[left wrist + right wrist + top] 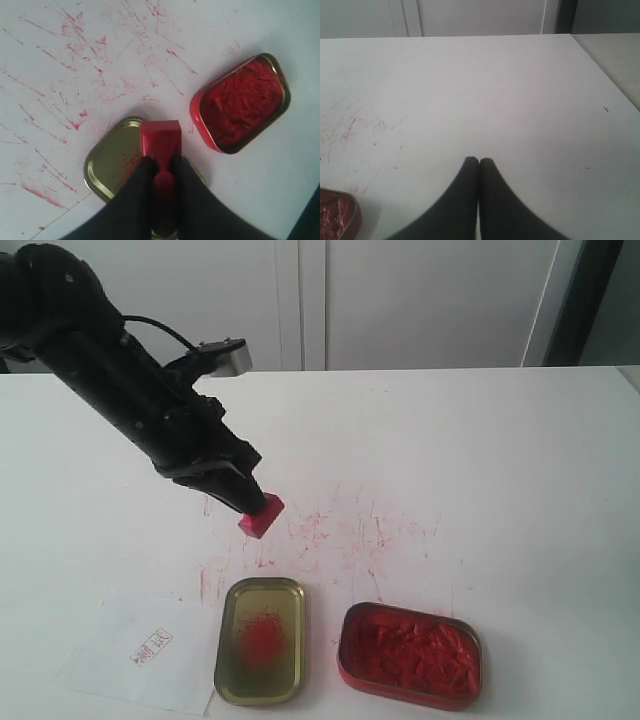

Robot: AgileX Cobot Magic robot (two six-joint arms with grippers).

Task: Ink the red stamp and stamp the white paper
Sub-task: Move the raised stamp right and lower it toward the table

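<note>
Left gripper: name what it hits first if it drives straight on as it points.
Likely the red-scratched table, touched first by the stamp that the left gripper holds, near the gold tray; depth is unclear.

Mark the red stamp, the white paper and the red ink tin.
red stamp (261, 515): exterior view, block's side face
white paper (100, 660): exterior view, blank area
red ink tin (197, 120): left wrist view, outer side wall
</note>
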